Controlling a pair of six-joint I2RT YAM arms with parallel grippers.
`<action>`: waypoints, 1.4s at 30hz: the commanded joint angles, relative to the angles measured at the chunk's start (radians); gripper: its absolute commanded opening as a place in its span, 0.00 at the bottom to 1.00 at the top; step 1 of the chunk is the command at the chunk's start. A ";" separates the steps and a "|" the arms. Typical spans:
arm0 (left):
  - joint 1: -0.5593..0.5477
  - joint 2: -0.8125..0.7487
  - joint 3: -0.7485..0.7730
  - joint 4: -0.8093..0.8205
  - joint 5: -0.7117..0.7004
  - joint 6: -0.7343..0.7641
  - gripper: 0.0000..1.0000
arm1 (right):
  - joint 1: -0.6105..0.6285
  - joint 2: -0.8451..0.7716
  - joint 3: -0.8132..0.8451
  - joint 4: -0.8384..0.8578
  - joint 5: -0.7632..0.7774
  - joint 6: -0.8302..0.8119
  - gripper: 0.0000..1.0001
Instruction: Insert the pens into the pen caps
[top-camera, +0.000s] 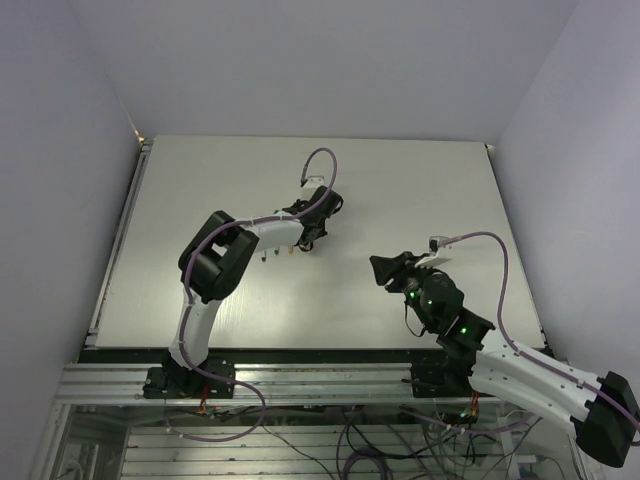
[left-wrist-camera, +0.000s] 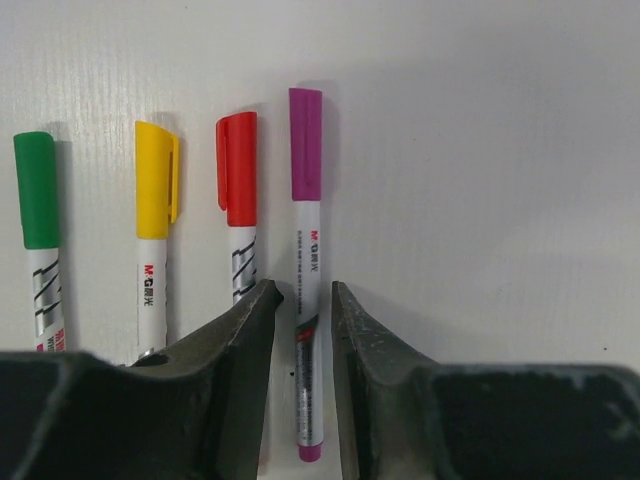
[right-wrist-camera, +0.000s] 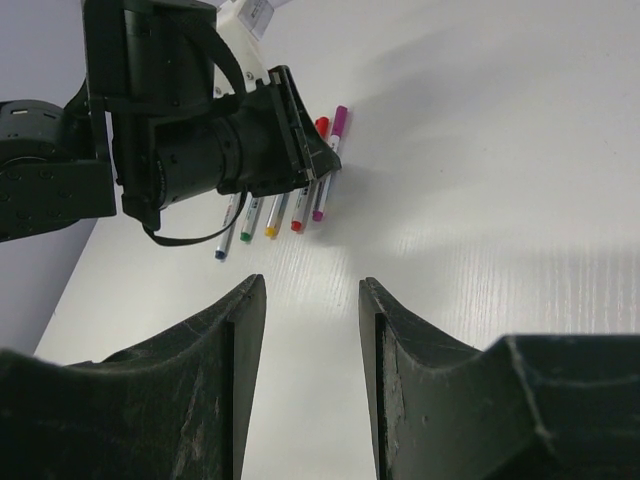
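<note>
Four pens lie side by side on the white table in the left wrist view, each with its cap on: green cap (left-wrist-camera: 36, 190), yellow cap (left-wrist-camera: 155, 180), red cap (left-wrist-camera: 238, 168), magenta cap (left-wrist-camera: 306, 145). My left gripper (left-wrist-camera: 303, 287) is open, low over the table, its jaws on either side of the magenta pen's barrel (left-wrist-camera: 308, 250) with small gaps. The right wrist view shows five pen ends in a row, the blue-ended pen (right-wrist-camera: 224, 244) being leftmost; its cap end is hidden behind the left gripper (right-wrist-camera: 290, 140). My right gripper (right-wrist-camera: 311, 282) is open and empty, held above the table.
In the top view the left gripper (top-camera: 308, 243) reaches over the pens (top-camera: 275, 253) mid-table, and the right gripper (top-camera: 383, 268) hovers to their right. The white table (top-camera: 200, 180) is enclosed by pale walls on three sides.
</note>
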 joint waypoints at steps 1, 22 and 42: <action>0.010 0.037 0.008 -0.140 0.008 0.003 0.40 | 0.003 0.005 0.002 0.033 -0.001 -0.008 0.42; 0.002 -0.222 0.037 -0.152 0.056 0.037 0.40 | 0.004 0.036 0.014 0.071 -0.005 -0.033 0.42; -0.003 -0.791 -0.463 0.028 -0.017 0.005 0.38 | -0.261 0.001 0.080 -0.187 -0.011 0.036 0.45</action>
